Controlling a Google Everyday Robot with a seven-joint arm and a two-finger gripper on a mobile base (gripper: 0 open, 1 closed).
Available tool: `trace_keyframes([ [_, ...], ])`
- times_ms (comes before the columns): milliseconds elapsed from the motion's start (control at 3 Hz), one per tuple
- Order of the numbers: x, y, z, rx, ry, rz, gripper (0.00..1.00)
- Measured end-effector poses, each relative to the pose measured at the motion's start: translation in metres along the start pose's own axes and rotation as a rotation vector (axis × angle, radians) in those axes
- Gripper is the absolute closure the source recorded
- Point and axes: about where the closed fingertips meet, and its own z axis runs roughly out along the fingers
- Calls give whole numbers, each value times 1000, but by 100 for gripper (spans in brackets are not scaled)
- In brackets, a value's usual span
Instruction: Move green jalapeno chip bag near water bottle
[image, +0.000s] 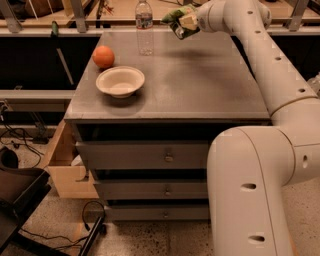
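Aloft by bottle (144, 27): bag (175, 20) aslant in hand (189, 23)

The tool (188, 22) hangs over the far edge of the table (200, 85), clamped on the green chip bag (175, 16), which is held clear of the surface. The water bottle (144, 27) stands upright near the bag, to its left. Closer in, an orange (103, 56) sits just beside a white bowl (120, 81). A cardboard box stands below.
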Motion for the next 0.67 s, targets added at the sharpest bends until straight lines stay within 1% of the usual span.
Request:
trace_keyframes([
  [667, 3, 5, 5, -8, 4, 1, 17],
])
